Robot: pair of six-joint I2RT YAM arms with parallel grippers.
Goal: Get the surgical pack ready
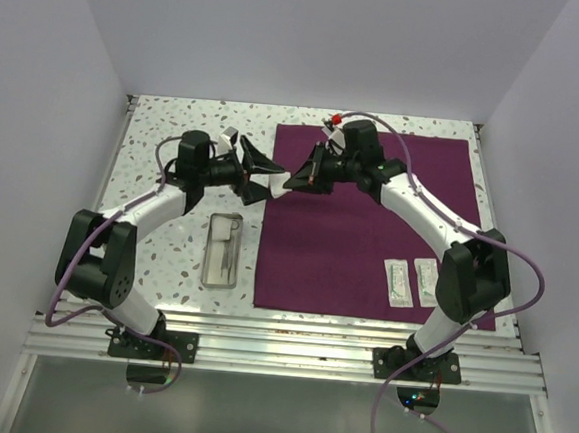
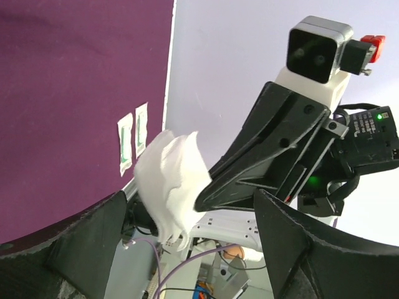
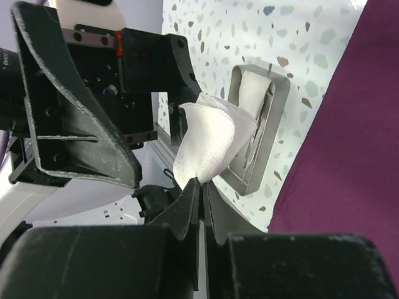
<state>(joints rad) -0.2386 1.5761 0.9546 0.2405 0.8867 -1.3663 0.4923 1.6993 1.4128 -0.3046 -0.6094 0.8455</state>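
2 claws meet in mid-air above the left edge of the purple cloth (image 1: 368, 233). The right gripper (image 3: 201, 187) is pinched tight on a crumpled white gauze square (image 3: 212, 146), which juts from its tips towards the left gripper (image 1: 269, 180). That one's jaws are spread wide around the gauze and grip nothing (no contact that I can see). The cloth lies beneath the holding arm. The steel tray (image 1: 209, 260) sits nearer the left arm, so I judge the cloth the easier drop.
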